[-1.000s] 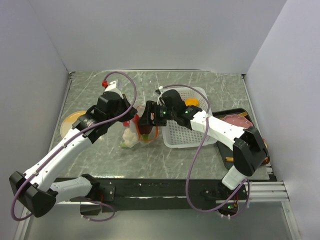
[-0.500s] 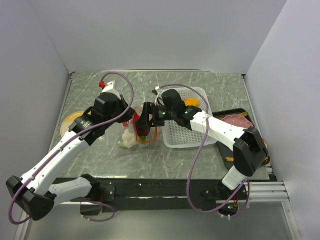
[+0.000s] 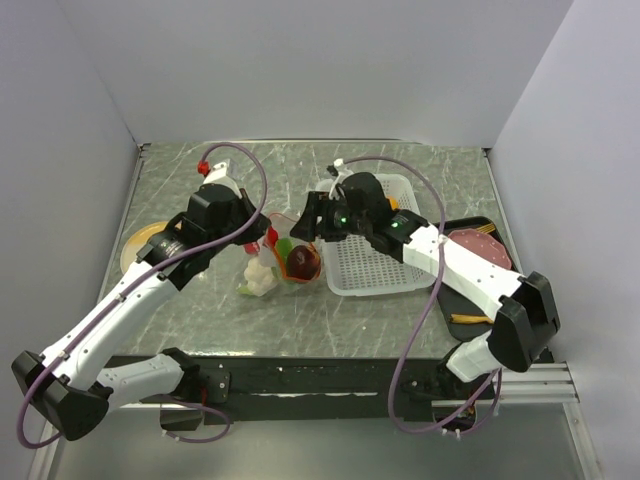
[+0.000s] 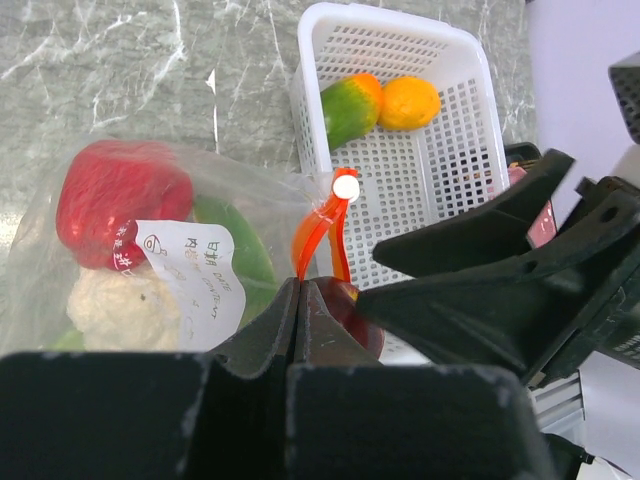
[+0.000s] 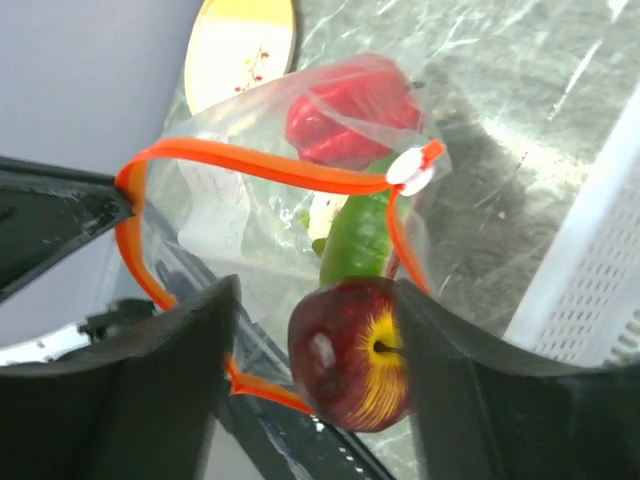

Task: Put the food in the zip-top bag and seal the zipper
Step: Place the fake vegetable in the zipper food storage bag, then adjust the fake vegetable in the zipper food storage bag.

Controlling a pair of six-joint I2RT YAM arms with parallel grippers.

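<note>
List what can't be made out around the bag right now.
1. Dark ball: left wrist view, mostly behind the left fingers; whether it is fully inside the bag is unclear.
2. Cauliflower: left wrist view, partly behind the bag's label.
3. Plate: top view, partly under the left arm.
4. Basket: right wrist view, cut by the right edge.

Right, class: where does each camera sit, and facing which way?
Top external: above and behind, looking down at the table; left arm and right arm show.
Left wrist: arm-mounted, faces the basket; left hand shut on the zipper.
Right wrist: arm-mounted, faces the dark purple ball; open right hand shows.
Wrist views share the zipper.
</note>
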